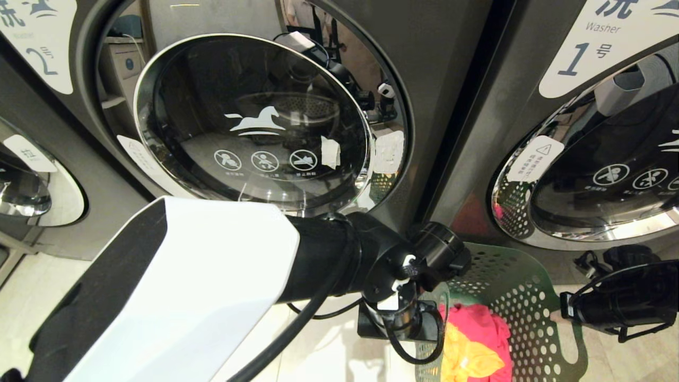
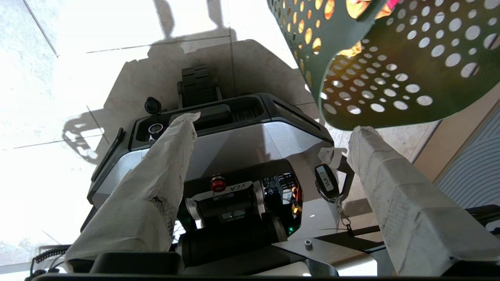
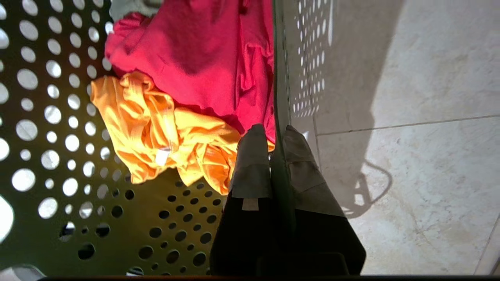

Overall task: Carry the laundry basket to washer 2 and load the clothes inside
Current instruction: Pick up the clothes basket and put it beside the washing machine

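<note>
Left arm (image 1: pixel 175 286) stretches across the head view from lower left toward centre, white shell then black wrist, ending low beside the laundry basket (image 1: pixel 509 297). Left gripper (image 2: pixel 269 125) has its taped fingers (image 2: pixel 164 164) spread wide, nothing between them, pointing down over the robot's own base (image 2: pixel 234 128) and pale floor tiles (image 2: pixel 47 97); the basket's perforated wall hangs just beside one fingertip, contact not clear. Right arm (image 1: pixel 620 305) comes in low at the right edge, wrist level with the basket's rim. Right gripper (image 3: pixel 273 136) is pinched tight on that rim: one finger inside the basket, the other outside, the thin green wall edge clamped between them. Basket sits in front of the gap between washer 2 (image 1: pixel 254 122) and the washer marked 1 (image 1: pixel 599 159), both doors closed; it looks tilted, whether it is off the floor cannot be told. Inside lie the clothes: pink-red garment (image 3: pixel 203 58) bunched against the wall right at the inner finger, yellow garment (image 3: pixel 156 136) crumpled next to it and touching that finger, a grey-green scrap (image 3: pixel 133 8) at the far end. No clear long axis to the heap.
</note>
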